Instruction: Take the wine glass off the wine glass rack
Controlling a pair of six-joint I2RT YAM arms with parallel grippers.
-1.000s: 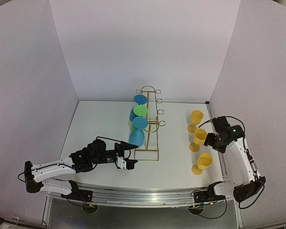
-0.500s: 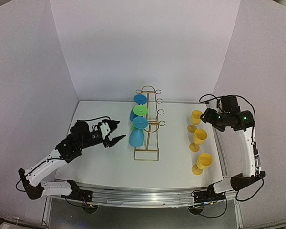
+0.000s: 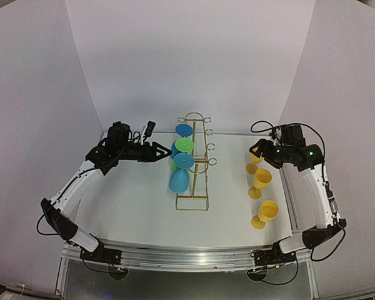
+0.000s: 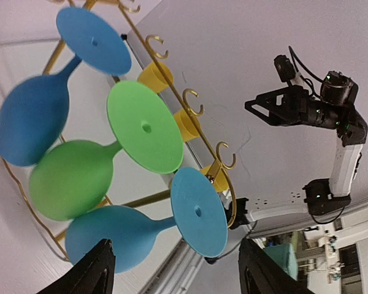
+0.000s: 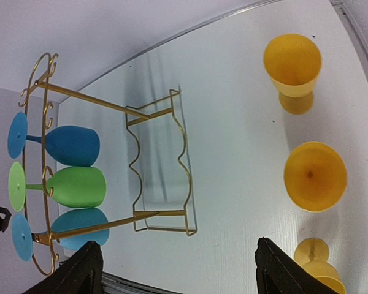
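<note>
Yellow glasses [image 3: 267, 211]: three, upright on the desk [image 3: 137, 206] at the right, well apart from the rack. Not part of this job.
Rack [image 3: 198, 181]: stands mid-desk. Right-side loops are bare, left side is loaded.
Light-blue glass [image 3: 179, 180]: nearest of three hanging bowl-down on the rack's left side, foot caught up top.
Left gripper [image 3: 162, 152]: raised, just left of the hanging feet, about level with light-blue and green. Jaws open, empty, touching nothing.
Right gripper [image 3: 256, 150]: hovers over the farthest yellow glass. Jaws spread wide, nothing held.
Green glass [image 3: 184, 145]: hangs behind light-blue, feet close together.
Dark-blue glass [image 3: 184, 130]: farthest back.
Step in hand: approach to grasp, no glass off yet. Target looks like light-blue, since the left wrist view frames it between the jaws.
Doing it well: close on the stem between bowl and foot, jaws square across it. Then draw the foot out along its loop's open side, not straight down.
Watch: green's foot crowds the target, and the thin rack may shift if tugged.
</note>
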